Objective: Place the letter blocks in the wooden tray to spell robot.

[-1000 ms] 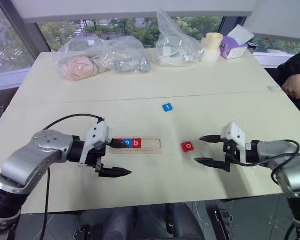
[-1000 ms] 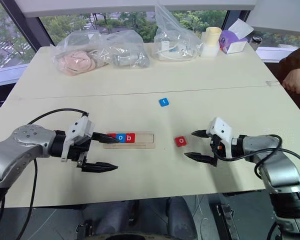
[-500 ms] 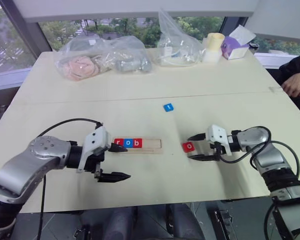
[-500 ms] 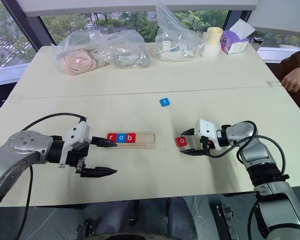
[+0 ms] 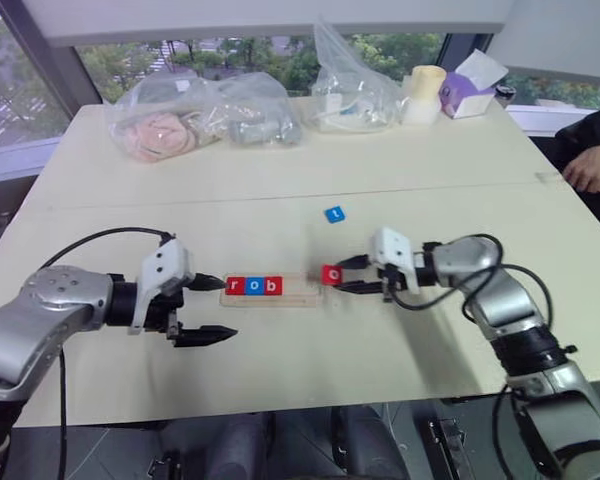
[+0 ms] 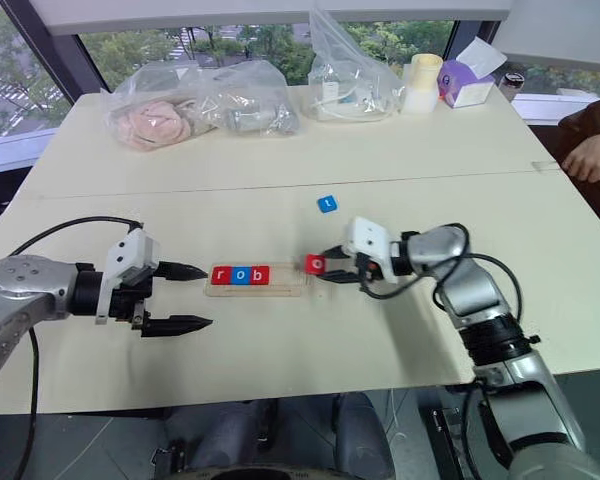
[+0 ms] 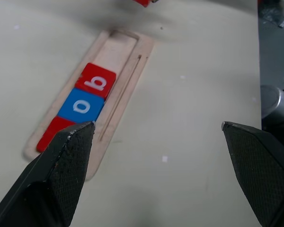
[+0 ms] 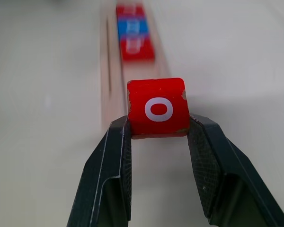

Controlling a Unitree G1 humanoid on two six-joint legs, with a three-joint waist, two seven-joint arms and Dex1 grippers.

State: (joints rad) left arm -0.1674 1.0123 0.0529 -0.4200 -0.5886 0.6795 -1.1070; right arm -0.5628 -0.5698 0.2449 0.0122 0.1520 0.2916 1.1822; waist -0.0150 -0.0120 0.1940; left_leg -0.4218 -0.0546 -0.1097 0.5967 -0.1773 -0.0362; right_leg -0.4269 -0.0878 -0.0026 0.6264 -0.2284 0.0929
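Right wrist view: red "o" block (image 8: 157,108) pinched between right gripper (image 5: 352,275) fingers (image 8: 110,161), at centre frame, in line with the near end of the wooden tray (image 5: 305,290). In the tray, at centre of the left eye view: red "r" (image 5: 235,286), blue "o" (image 5: 253,286), red "b" (image 5: 271,286). Blue "t" block (image 5: 334,214) above centre. Left gripper (image 5: 206,308) spread wide, left of tray.

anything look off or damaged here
Only small wear: the red o block held in the right pincer has chipped paint at its corners. The tray lies straight, with r, o, b seated in a row; the t block lies apart.
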